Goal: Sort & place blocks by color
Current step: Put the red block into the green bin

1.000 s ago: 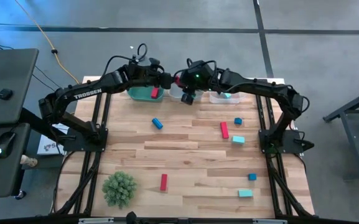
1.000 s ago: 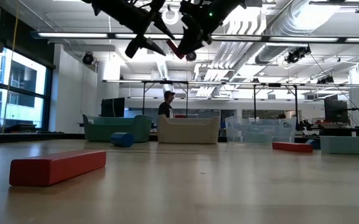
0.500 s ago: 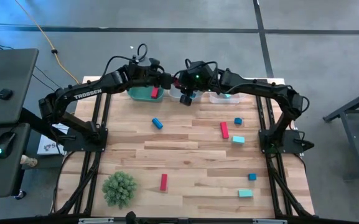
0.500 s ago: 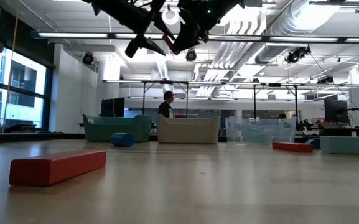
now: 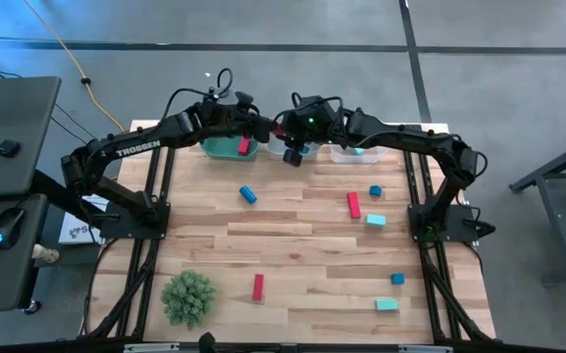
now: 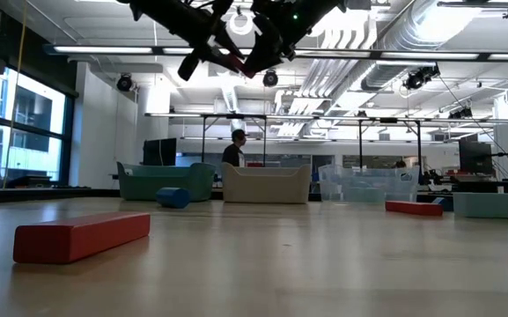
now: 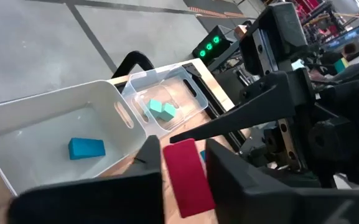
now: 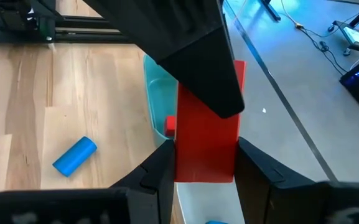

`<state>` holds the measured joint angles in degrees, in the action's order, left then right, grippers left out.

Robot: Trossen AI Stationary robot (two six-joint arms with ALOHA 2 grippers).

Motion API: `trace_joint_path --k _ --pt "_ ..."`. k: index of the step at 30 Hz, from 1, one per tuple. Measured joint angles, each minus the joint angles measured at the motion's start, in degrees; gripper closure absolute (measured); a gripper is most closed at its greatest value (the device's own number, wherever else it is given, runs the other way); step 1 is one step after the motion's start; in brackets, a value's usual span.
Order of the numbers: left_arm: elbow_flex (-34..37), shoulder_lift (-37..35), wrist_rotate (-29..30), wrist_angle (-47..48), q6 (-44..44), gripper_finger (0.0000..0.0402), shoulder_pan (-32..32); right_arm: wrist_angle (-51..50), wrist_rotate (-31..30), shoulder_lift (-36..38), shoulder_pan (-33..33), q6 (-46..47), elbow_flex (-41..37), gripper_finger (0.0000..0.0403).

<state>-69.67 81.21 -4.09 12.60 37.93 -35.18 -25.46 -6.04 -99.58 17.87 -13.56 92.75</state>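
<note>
A red block hangs in the air above the far-edge bins, between my two grippers. My right gripper is shut on it, and my left gripper, still closing, meets it from the opposite side. In the high view the two grippers meet over the white bin, which holds a blue block. The green bin holds a red block. The clear bin holds teal blocks. My left gripper's two fingers are at the red block's end, not yet gripping it. The block is clear of the bins and the table. My right gripper pinches the block's two long sides between its fingers, and the block sticks out forward past them. A finger of the left gripper covers its far end.
Loose on the table lie a blue block, a red bar, a blue cube, teal blocks, another blue cube and a red bar. A green spiky ball sits near the front left.
My right gripper has carried the red block a little toward the table's left, up to the left gripper. My left gripper's fingers, open a moment ago, are closing at the block.
</note>
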Motion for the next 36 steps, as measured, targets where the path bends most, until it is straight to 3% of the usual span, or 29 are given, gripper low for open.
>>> trace_joint_path --k 4,11,19,24,30,36 --pt "0.0 0.0 0.1 -0.1 -0.3 0.0396 0.0 0.2 -0.6 0.0 0.0 0.0 0.0 0.0296" --pt "0.0 0.0 0.3 -0.2 -2.5 0.0399 0.0 0.3 -0.6 0.0 0.1 -0.4 0.0 0.0295" --pt "0.1 0.1 1.1 0.5 -5.8 0.0401 -0.2 0.9 -2.3 0.1 0.1 -1.3 0.0 0.0225" --pt "0.1 0.1 2.7 0.3 -6.9 0.0401 -0.1 0.5 -3.3 0.1 0.1 -1.9 0.0 0.0212" --pt "0.1 0.1 6.8 1.8 -9.9 0.0401 -2.0 0.0 -10.6 0.2 0.1 -4.2 0.0 0.0209" --pt "0.1 0.1 14.6 12.8 -11.3 0.0401 -4.8 0.0 -15.5 0.5 0.6 -7.4 0.0 0.0209"
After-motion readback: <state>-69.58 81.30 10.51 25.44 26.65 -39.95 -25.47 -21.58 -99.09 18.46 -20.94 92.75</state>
